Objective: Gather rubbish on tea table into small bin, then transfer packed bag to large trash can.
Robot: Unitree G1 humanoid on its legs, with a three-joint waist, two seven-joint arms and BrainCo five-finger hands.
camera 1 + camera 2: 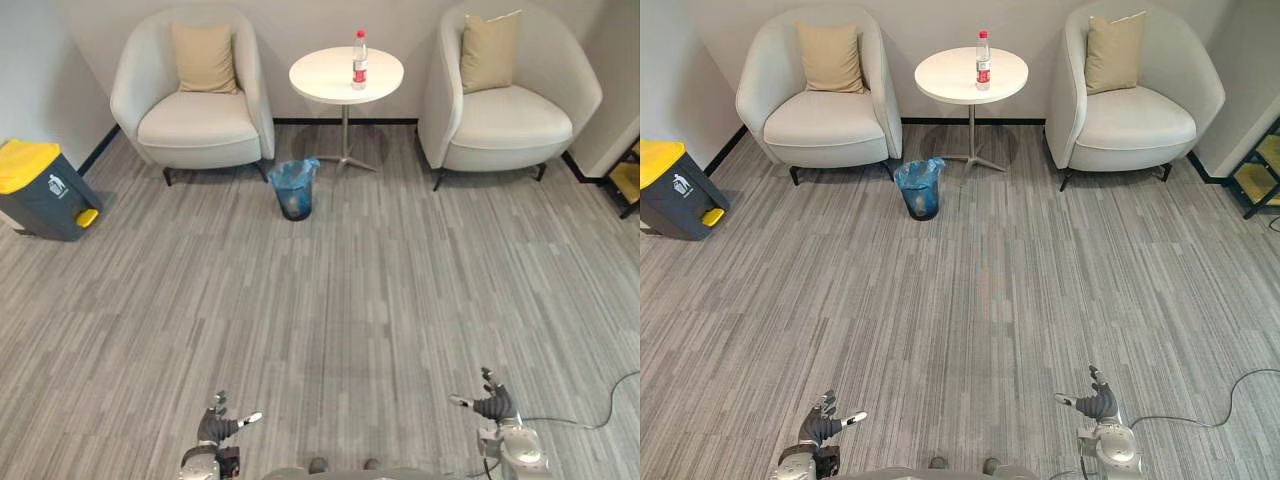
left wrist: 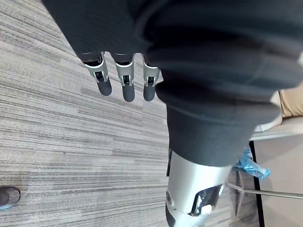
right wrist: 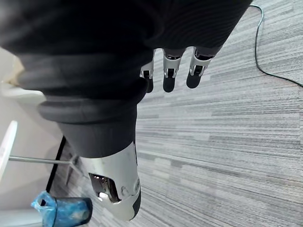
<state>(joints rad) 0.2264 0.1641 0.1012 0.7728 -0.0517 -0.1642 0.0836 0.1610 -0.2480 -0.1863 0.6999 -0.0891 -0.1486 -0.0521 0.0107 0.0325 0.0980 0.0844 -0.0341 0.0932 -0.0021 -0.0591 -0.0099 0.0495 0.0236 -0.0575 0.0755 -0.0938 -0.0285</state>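
Left hand (image 1: pixel 218 426) and right hand (image 1: pixel 491 404): fingers relaxed, empty, well apart from the round surface (image 1: pixel 320 78). Plastic bottle (image 1: pixel 359 60) upright on it; blue-bagged small bin (image 1: pixel 295 188) beside its base.

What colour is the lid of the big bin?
Yellow lid on a dark grey large trash can; clearest in the left eye view.

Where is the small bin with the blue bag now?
In the left eye view, the small bin stands on the floor in front of the round table, near the left armchair.
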